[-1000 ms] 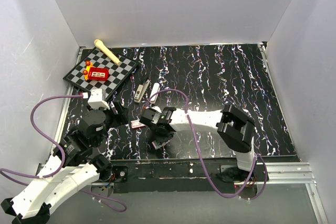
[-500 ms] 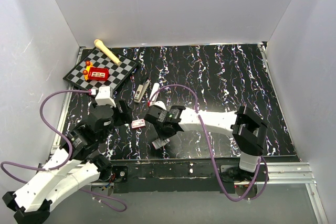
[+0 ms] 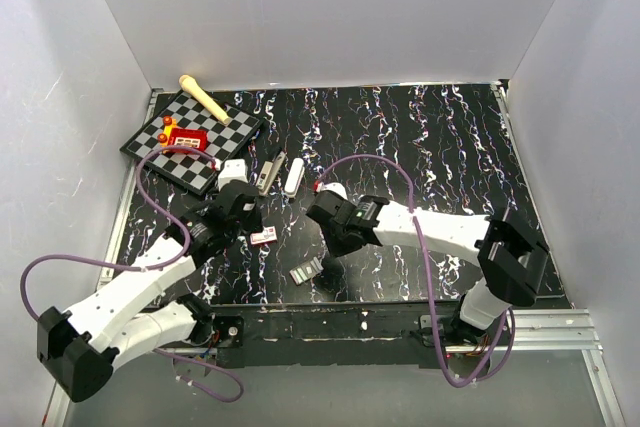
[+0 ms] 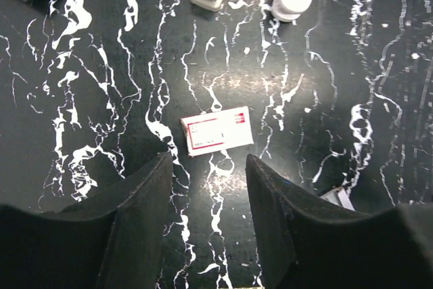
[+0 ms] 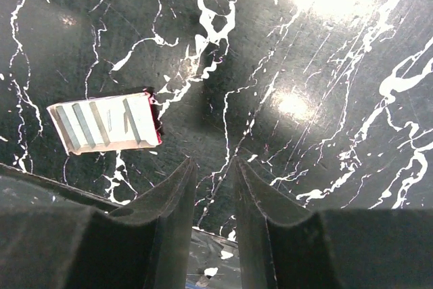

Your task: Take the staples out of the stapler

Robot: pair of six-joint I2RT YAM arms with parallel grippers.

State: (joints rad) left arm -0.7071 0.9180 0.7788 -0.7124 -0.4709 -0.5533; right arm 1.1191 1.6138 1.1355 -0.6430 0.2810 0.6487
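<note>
Left hand (image 4: 208, 166) is held over the tabletop (image 3: 450, 147), fingers apart and empty, with the red-and-white box (image 4: 217, 131) just ahead of the tips. Right hand (image 5: 212, 164) is narrowly parted and holds nothing, beside a white tray of grey bars (image 5: 105, 124). The stapler (image 3: 266, 174) is seen lying flat and ungripped next to a white stick (image 3: 293, 176). Staples can be made out in the tray. The spread left fingers are probably readied for a grasp.
</note>
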